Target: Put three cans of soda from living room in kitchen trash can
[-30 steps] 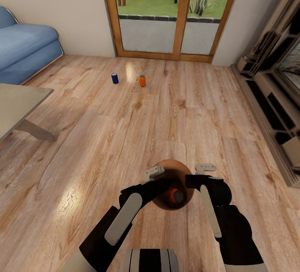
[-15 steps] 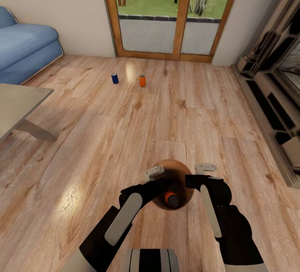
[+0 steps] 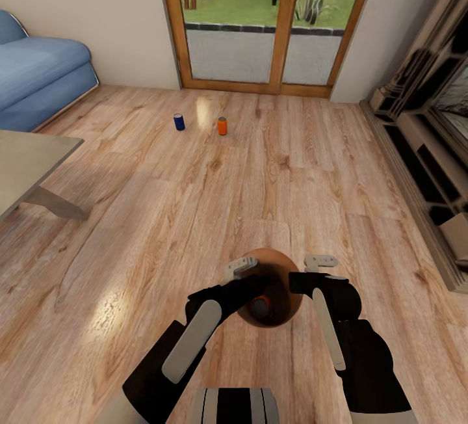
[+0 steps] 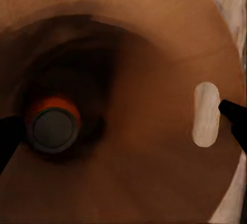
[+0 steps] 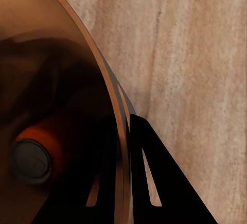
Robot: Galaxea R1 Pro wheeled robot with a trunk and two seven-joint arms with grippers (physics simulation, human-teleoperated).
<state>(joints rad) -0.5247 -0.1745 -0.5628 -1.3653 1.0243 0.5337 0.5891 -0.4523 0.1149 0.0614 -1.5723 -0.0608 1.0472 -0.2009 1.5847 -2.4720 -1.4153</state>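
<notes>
Right hand point(image 5: 121, 183) pinches bin point(image 5: 110, 87) rim — orange can point(image 4: 53, 126) inside.

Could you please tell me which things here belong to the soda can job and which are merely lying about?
Job: trash can; orange can inside it; blue can and orange can on the floor.
Lying about: blue sofa; low grey table; glass doors.

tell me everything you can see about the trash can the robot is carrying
The trash can is a small round tapered bin, tan and wood-coloured inside, with a slot-shaped hole in its wall. It is upright and open-topped in front of the robot, between the left gripper and the right gripper, whose finger straddles its rim. An orange soda can lies inside.
</notes>
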